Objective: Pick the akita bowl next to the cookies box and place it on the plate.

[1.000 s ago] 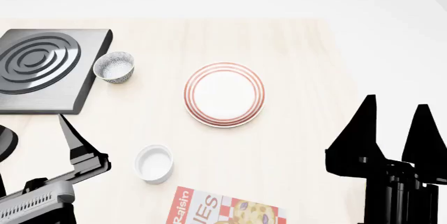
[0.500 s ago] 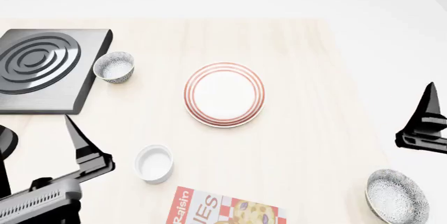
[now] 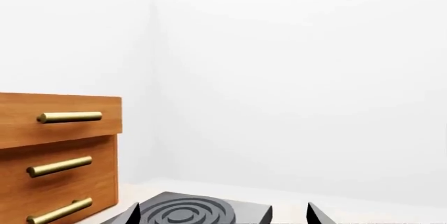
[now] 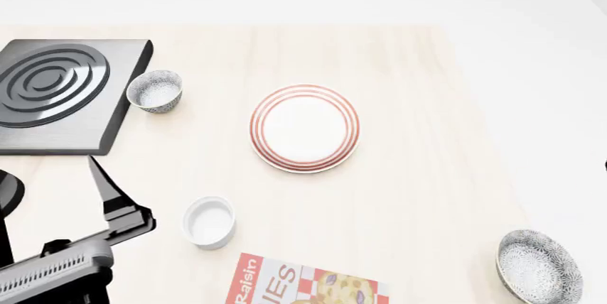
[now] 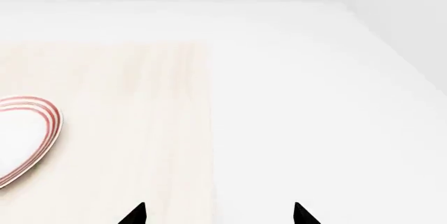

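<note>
The speckled akita bowl (image 4: 539, 266) sits at the head view's lower right, close to the pale wood table (image 4: 417, 176) edge, well apart from the cookies box (image 4: 303, 284). The red-ringed plate (image 4: 305, 128) lies centre, unobstructed. Both wrist views show their claws spread wide, empty.

My left gripper (image 4: 112, 197) sits low at about eight o'clock in the head view, one dark finger pointing up, its tips spread apart and empty in the wrist view, as are my right gripper's (image 5: 218, 214) tips.
</note>
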`<state>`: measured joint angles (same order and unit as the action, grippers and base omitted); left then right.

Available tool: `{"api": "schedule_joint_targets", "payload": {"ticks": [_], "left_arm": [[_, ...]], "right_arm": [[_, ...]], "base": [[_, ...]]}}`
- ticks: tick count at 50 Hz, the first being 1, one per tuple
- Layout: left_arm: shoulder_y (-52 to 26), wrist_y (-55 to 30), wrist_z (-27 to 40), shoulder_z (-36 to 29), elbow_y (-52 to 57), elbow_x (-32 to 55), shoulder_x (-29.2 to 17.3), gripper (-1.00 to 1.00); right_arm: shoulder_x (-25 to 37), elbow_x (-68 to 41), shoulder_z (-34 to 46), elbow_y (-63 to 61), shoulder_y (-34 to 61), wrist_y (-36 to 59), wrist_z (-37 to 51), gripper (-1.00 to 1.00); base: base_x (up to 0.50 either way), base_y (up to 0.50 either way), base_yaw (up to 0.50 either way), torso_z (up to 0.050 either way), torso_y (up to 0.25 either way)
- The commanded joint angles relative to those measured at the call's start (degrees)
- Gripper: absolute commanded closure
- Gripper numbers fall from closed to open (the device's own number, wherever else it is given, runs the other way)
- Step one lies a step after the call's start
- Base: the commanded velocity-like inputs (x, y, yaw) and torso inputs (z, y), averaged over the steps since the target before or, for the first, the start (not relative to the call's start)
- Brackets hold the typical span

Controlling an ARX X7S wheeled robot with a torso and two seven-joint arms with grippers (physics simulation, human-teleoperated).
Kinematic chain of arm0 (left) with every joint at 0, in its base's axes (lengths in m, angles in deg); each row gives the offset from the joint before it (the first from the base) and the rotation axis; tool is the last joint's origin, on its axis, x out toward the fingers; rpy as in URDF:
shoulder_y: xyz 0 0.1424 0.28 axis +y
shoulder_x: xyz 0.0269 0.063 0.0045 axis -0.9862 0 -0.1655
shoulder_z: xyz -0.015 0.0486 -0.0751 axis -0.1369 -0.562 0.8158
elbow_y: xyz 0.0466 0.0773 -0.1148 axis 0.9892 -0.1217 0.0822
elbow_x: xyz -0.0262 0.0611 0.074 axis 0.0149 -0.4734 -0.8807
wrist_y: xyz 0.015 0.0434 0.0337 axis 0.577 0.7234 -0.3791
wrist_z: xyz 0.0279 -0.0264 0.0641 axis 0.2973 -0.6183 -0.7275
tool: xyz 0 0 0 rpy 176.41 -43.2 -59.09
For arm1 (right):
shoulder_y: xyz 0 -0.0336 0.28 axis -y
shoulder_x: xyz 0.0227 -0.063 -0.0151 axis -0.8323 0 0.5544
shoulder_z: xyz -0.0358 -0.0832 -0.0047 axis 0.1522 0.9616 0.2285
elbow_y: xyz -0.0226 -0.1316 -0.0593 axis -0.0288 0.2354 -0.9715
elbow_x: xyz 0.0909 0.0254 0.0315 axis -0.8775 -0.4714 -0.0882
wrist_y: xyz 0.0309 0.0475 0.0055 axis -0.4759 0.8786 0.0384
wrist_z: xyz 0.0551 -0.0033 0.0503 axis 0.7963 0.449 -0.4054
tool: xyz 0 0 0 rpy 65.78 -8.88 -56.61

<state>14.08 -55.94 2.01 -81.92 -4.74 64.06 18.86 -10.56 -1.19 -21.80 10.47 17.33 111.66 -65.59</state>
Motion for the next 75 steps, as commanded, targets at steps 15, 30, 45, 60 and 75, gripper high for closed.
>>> {"api": "schedule_joint_targets", "payload": {"ticks": [15,30,45,60,75], "left_arm": [[0.51,-0.79,-0.86,-0.03,1.58,-1.78,0.60,-1.00],[0.27,-0.92,-0.21,-0.78,1.13,-3.78,0.26,-1.00],[-0.08,-0.58,0.25,-1.28,0.00,-4.28,-0.01,-1.00],[0.13,-1.28,0.44,-1.76,0.56,-4.32,-0.28,-1.00],[-0.07,-2.04,0.67,-2.15,0.55,-4.25,-0.51,-1.00]], "right_arm": [[0.43,-14.83,-7.34,10.55,-2.89,9.66,2.81,-1.00],[-2.41,-12.82,-5.18,10.04,-4.23,10.45,0.81,-1.00],[-3.00,-13.18,-2.47,10.83,-2.79,9.35,0.32,-1.00],[-2.95,-11.37,-2.86,11.37,-3.31,9.91,-0.18,-1.00],[-4.77,-6.11,-0.78,11.45,-4.81,9.45,-3.02,-1.00]], "base": [[0.00,0.00,0.00,0.000,0.000],[0.00,0.00,0.00,0.000,0.000],[0.00,0.00,0.00,0.000,0.000],[0.00,0.00,0.00,0.000,0.000],[0.00,0.00,0.00,0.000,0.000]]}}
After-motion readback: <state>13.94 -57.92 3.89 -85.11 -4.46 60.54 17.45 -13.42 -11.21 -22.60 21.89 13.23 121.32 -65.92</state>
